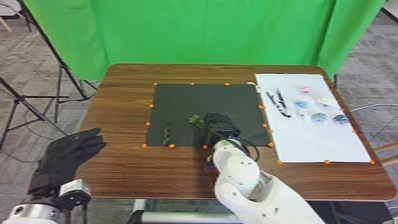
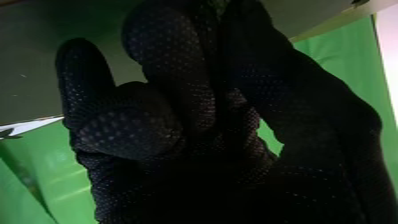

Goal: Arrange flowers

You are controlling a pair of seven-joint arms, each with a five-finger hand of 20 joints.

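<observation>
Right hand (image 1: 220,124), in black fabric glove, over the dark grey rectangular mat (image 1: 200,100), which lies on the brown wooden table (image 1: 115,170). Fingers drawn in toward the thumb, pinching; in the wrist view a bit of green shows between the tips. Green leafy sprig (image 1: 195,120) lies at the fingertips, on the robot's left of them in the head view, its leaves spread outward over the mat. Second sprig, a long narrow green stem (image 1: 166,134), on the mat farther to the left of those fingers, apart from them, running roughly front to back. Small flower heads well to the right of the fingers, on a white rectangular sheet: one pink (image 1: 306,90), one pale blue (image 1: 301,104), others white and blue-green. Slender dark leafy sprigs (image 1: 280,104) on the same sheet, between fingers and flowers. Left hand (image 1: 67,154), gloved black, by the table's left edge, fingers extended, nothing held, all sprigs well apart from them.
</observation>
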